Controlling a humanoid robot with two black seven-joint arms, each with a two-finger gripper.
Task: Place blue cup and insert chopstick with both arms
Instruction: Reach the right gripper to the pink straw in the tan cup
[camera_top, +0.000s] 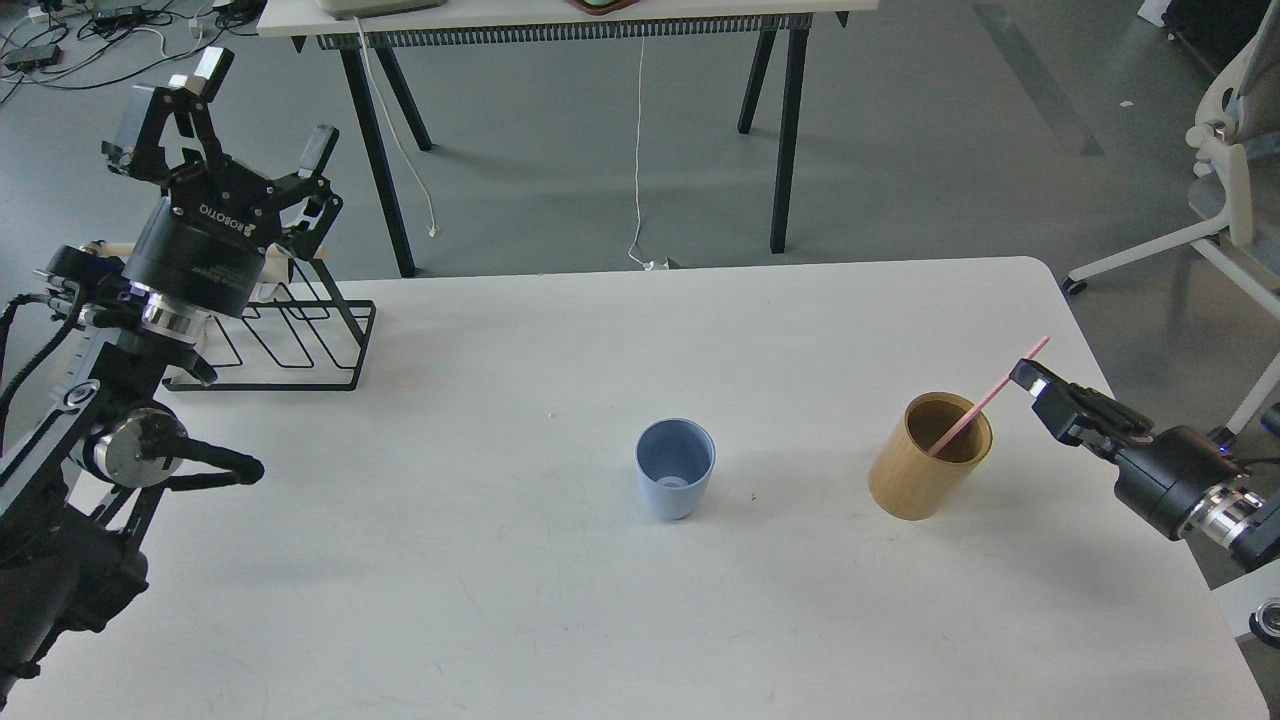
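Head view, right of frame: right gripper (1030, 378) at stick (985, 400) in holder (930, 470), jaws unclear; lift straight, clear rim. Upper left: left gripper (262, 110) wide, empty. Cup (675, 470) upright, centre.

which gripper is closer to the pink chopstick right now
Right. The right gripper is at the chopstick's upper end; the left gripper is raised far off, above the wire rack.
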